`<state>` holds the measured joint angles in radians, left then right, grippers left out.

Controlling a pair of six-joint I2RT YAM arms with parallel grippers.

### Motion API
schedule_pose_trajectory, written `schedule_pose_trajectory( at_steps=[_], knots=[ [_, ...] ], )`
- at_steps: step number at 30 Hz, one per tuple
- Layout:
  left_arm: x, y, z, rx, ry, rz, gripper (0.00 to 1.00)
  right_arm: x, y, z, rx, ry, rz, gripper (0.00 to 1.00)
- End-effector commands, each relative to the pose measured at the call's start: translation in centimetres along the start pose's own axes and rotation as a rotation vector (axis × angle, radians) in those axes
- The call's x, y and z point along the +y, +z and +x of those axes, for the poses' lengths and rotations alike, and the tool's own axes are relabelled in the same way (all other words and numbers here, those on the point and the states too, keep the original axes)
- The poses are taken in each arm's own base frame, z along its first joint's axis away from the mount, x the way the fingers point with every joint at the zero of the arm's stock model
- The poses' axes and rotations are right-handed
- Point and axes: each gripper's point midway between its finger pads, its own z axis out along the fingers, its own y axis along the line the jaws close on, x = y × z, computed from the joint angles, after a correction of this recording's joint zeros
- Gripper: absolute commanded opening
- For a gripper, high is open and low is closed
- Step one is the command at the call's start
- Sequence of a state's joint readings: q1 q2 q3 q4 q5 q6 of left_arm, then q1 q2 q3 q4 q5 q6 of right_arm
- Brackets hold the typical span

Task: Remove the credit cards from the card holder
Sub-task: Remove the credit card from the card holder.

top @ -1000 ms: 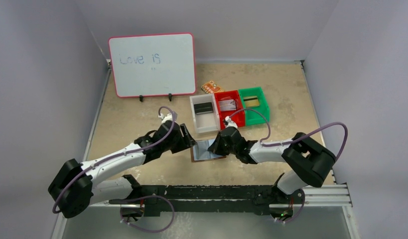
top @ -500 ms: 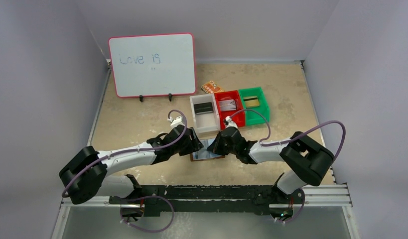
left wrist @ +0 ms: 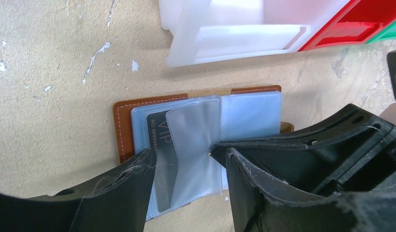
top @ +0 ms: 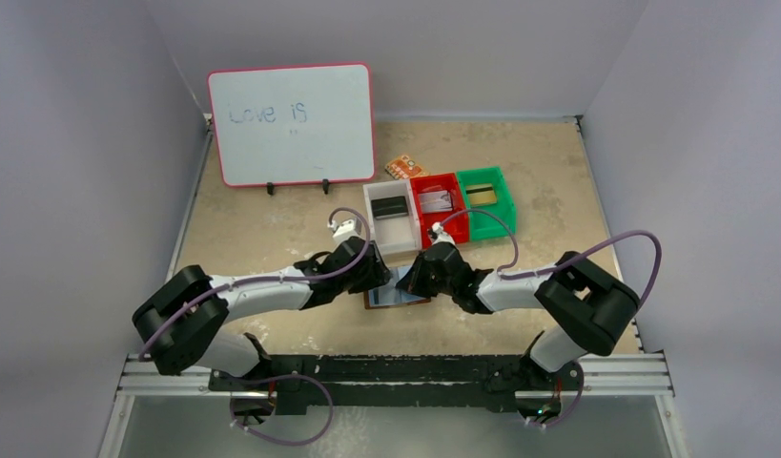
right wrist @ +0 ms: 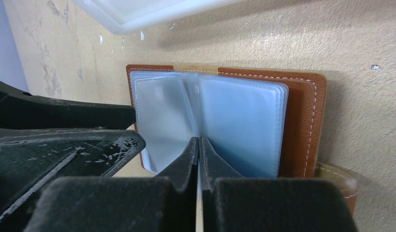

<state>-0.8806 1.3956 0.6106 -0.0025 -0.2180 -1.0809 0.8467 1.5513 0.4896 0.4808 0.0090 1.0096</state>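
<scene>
On the tabletop (left wrist: 51, 96), before the white bin (left wrist: 225, 38), the card holder (left wrist: 122, 130) lies spread. It may drag if the left tool (left wrist: 183, 153) tugs the clear leaf (left wrist: 193, 135), not the dark credit card (left wrist: 157, 128) (sleeved inside). Its jaws stand apart astride that leaf; the right tool (right wrist: 199, 145), jaws together, seemingly nips one.

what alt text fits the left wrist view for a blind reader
A brown leather-look bifold wallet lies open on a beige table, a dark VIP card in its pale blue clear pockets, with the left arm's black jaws open either side of a lifted pocket leaf. A white plastic bin and a red one sit beyond it.
</scene>
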Motion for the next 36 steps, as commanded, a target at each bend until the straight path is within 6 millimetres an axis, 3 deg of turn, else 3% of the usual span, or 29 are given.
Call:
schedule_pose_trajectory(
  at_steps=[1, 10, 16, 22, 36],
  knots=[
    [-1.0, 0.6, -0.2, -0.021, -0.014, 0.036, 0.54, -6.8, -0.5, 3.5, 0.112, -0.037, 0.234, 0.00],
    [-5.1, 0.9, 1.8, 0.095, -0.042, 0.246, 0.51, -6.3, -0.3, 3.3, 0.112, -0.037, 0.217, 0.00],
    [-4.6, 1.1, 2.0, 0.105, -0.033, 0.214, 0.48, -5.1, -0.8, 2.6, 0.099, -0.045, 0.182, 0.12],
    [-4.7, 1.3, 1.9, 0.103, -0.041, 0.207, 0.47, -3.1, -4.0, -0.3, -0.011, -0.040, 0.161, 0.34],
    [-10.2, 2.1, 3.2, 0.170, -0.031, 0.351, 0.45, -7.4, -11.5, -2.8, -0.235, 0.153, 0.338, 0.39]
  ],
)
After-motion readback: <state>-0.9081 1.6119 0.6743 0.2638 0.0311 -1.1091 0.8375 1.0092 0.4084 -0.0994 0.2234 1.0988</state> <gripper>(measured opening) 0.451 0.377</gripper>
